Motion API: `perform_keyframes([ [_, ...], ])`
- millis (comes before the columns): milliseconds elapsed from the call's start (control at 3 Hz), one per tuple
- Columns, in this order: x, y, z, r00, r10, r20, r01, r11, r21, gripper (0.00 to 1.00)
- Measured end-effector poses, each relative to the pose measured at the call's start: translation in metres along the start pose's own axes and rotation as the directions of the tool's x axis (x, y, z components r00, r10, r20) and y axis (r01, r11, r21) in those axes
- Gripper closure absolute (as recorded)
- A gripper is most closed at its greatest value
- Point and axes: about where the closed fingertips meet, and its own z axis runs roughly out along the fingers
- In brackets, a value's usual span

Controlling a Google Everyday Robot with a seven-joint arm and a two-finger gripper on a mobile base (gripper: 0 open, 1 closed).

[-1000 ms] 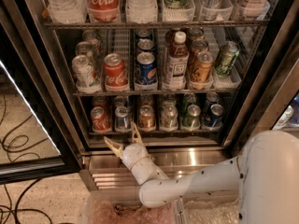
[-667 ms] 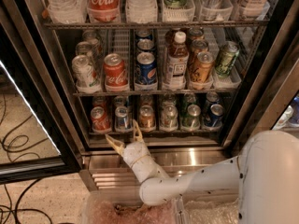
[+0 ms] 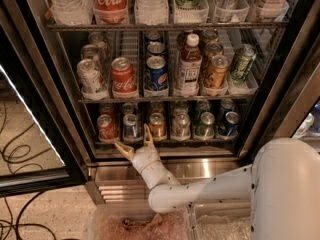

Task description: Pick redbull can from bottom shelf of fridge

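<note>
The fridge (image 3: pixel 272 91) stands with its glass door open. On its bottom shelf (image 3: pixel 172 142) a row of small cans stands in lanes. The redbull can (image 3: pixel 131 126), slim, blue and silver, is second from the left, between a red can (image 3: pixel 107 127) and an orange can (image 3: pixel 157 125). My gripper (image 3: pixel 132 138) is open just in front of and slightly below the redbull can. Its two tan fingers (image 3: pixel 123 149) spread apart at the shelf's front edge and hold nothing. The white arm (image 3: pixel 200 189) reaches in from the lower right.
The middle shelf holds a Coca-Cola can (image 3: pixel 123 76), a Pepsi can (image 3: pixel 156 74) and a brown tea bottle (image 3: pixel 189 65). The ribbed steel base (image 3: pixel 210 170) lies below the gripper. The open door (image 3: pixel 30 149) is at the left, with cables (image 3: pixel 20 149) on the floor.
The gripper has moved slightly closer to the bottom shelf's front edge, still open. The cans have not moved.
</note>
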Motion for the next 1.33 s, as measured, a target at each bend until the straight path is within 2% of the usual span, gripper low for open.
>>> perform_keyframes([
  [333,0.006,-0.0021,0.0226,1.0,0.003,0.008,-0.002,0.9999,-0.015,0.23],
  [1000,0.0102,-0.0093,0.0289,1.0,0.014,0.019,-0.014,0.9998,0.017,0.23],
  [1333,0.0103,-0.0094,0.0289,1.0,0.014,0.019,-0.015,0.9997,0.017,0.42],
])
